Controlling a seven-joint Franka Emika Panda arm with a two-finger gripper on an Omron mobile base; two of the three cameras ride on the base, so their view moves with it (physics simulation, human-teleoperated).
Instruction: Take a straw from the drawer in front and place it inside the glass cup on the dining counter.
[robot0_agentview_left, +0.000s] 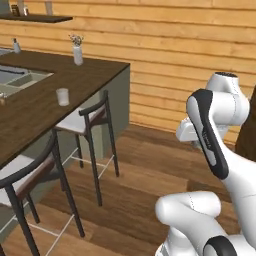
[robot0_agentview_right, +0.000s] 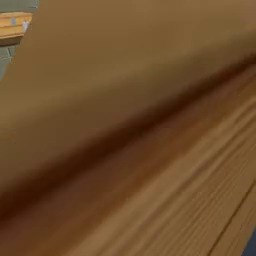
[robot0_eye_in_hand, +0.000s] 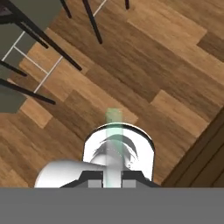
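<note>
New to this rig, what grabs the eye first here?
The white arm folded up at the right of the left base view. Then the dark dining counter at left, carrying the glass cup and a white vase, with stools tucked beside it. In the hand view, the shut gripper pinches the straw over plank flooring.

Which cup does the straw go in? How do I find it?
Look at the long dark wood counter with stools beside it. The cup stands near its front edge, above the farther stool. It is short and see-through, unlike the taller white flower vase farther back.

Warm timber kitchen
Plank wall (robot0_agentview_left: 185, 55), wood floor (robot0_agentview_left: 135, 195); two dark-framed stools (robot0_agentview_left: 87, 120) beside the counter, a vase (robot0_agentview_left: 77, 52) further back.
</note>
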